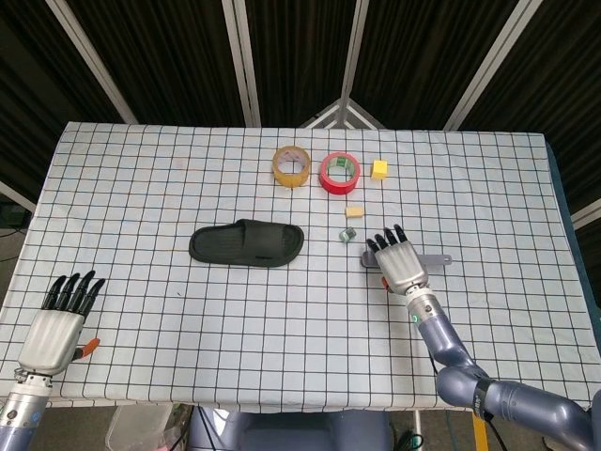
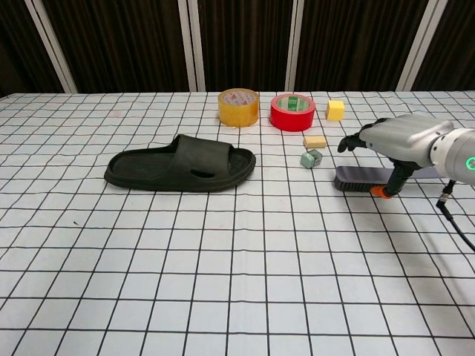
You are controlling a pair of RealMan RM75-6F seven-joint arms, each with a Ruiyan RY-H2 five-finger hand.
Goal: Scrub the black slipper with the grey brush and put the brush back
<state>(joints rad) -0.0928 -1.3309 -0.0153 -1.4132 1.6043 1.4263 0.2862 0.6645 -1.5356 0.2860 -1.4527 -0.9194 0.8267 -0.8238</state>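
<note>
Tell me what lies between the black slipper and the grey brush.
Only a small green block and a small beige one lie between slipper and brush, nearer the brush; clearest in chest view.

We see a matt, rubbery-looking black slipper [image 2: 180,163] on a checked cloth table cover [image 2: 148,282], glossy tape rolls in red [image 2: 292,112] and yellow [image 2: 238,107], and smooth silvery hand [image 2: 393,141] shells.

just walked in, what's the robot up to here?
The right robot hand hovers over the grey long-handled brush on the checkered tablecloth, apparently going for a grasp; it is not lifted. The black rubber slipper lies untouched at centre. The left robot hand hovers open near the table's front edge.
</note>
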